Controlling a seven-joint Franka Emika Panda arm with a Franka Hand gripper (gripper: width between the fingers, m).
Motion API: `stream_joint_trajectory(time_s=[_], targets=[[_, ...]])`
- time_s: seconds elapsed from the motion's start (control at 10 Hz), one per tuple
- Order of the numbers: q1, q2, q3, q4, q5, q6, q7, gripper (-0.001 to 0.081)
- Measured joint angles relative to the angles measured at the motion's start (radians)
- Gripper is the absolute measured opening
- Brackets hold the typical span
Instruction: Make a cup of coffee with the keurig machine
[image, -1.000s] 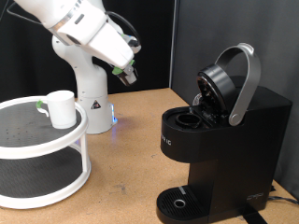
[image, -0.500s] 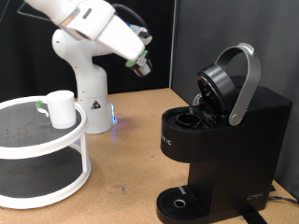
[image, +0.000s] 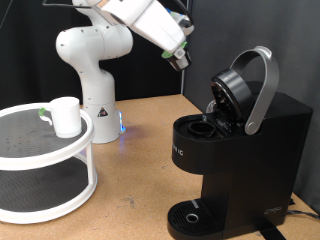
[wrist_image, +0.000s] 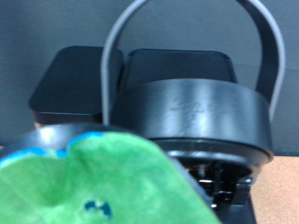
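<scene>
Tabletop keurig machine (image: 235, 150), lid upright

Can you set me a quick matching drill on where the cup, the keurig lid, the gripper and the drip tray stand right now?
Things:
1. cup
2. keurig machine lid handle
3. gripper
4. drip tray

States:
A. raised, head open
B. in the air, up and to the exterior view's left of the machine
C. bare, at the machine's base
D. on the top tier of the white rack

Pairs: 1-D, 2-A, 3-B, 4-C
</scene>
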Motion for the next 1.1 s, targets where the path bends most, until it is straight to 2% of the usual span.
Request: stream_joint_trajectory(time_s=[0.3,0.7,0.9,1.1], targets=[[0.001,0.002,0.037,-0.004,0.004,0.091,0.013,0.0477],[0.001,0.005,0.043,-0.004,0.005,0.085,0.013,0.0477],[0.001,0.009,0.044,-0.021,-0.004,0.090,0.006,0.0477],[0.001,0.026,0.055,-0.050,-0.024,0.137,-0.002,0.0477]])
